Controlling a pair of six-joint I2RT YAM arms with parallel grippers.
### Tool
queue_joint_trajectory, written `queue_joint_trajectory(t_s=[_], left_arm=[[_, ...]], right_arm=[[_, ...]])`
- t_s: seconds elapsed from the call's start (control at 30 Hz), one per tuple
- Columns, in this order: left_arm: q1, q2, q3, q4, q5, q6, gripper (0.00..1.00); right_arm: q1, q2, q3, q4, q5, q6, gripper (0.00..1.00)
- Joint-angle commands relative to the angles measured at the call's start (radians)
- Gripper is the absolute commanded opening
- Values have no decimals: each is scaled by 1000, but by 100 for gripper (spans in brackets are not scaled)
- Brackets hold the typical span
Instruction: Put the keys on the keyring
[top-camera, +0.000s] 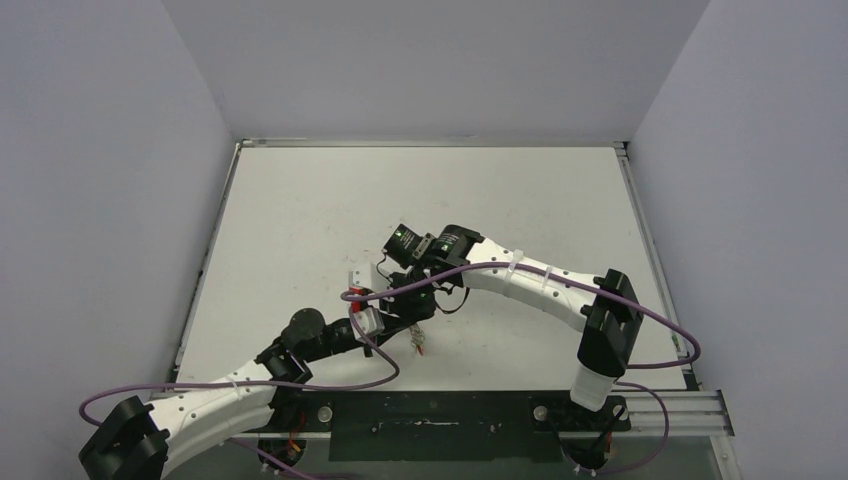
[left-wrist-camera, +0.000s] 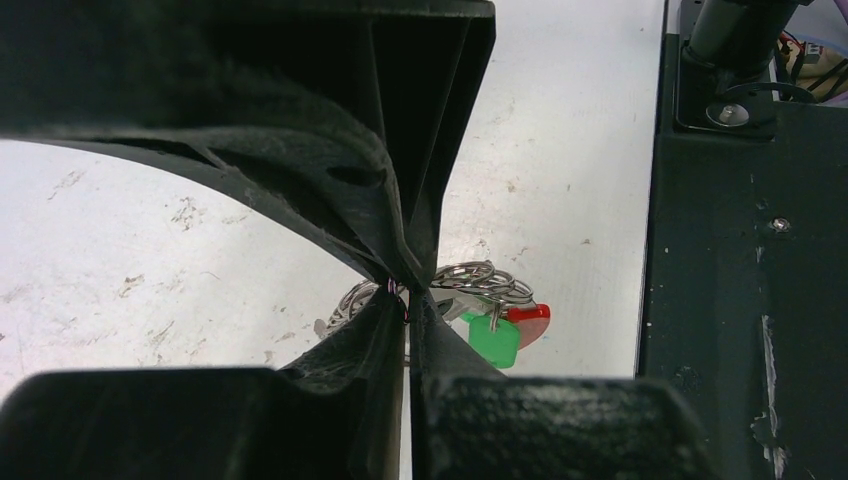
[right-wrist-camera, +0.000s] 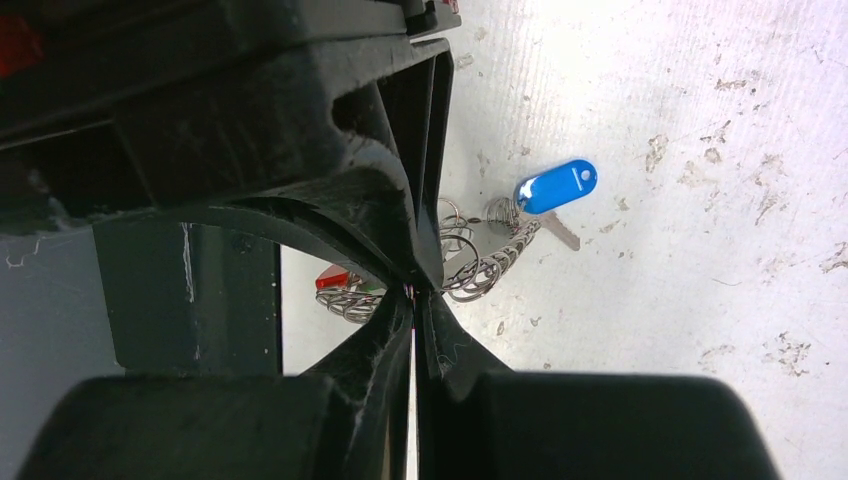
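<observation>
The keyring (left-wrist-camera: 482, 279), a silvery spiral coil with a red section (left-wrist-camera: 533, 318), is held up above the white table just in front of the arm bases. A green-headed key (left-wrist-camera: 494, 341) hangs on it beside the red part. A blue-headed key (right-wrist-camera: 556, 187) is at the coil's (right-wrist-camera: 478, 276) other end, its shaft touching the loops. My left gripper (left-wrist-camera: 408, 300) is shut, with coil showing on both sides of its tips. My right gripper (right-wrist-camera: 413, 292) is shut on the coil too. Seen from above, both grippers (top-camera: 385, 322) (top-camera: 415, 305) meet over the keyring (top-camera: 419, 342).
The black mounting plate (left-wrist-camera: 740, 320) of the arm bases runs close beside the keyring, with an arm base (left-wrist-camera: 735, 60) on it. Purple cables (top-camera: 400, 290) loop over the two wrists. Grey walls close in the scuffed table (top-camera: 520, 200) on three sides.
</observation>
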Motion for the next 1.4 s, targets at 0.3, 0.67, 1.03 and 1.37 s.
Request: queue_joint_trajectory(t_s=[0.3,0.67,1.03,1.37], left_arm=[[2,38,34,123,-27,-18,0],[1,24,22,129,-29,-15,0],[2,13,-2,210,2,-18,0],[2,-18,-16,227,25,-14,0]], right_arm=[[-26,-24,-37,60,8,10,14],[-193,-334,-358,452,-258,0,57],[-276,-500,-687,871,-492,-41,56],[-293,-488,-733,978,-555,-9,45]])
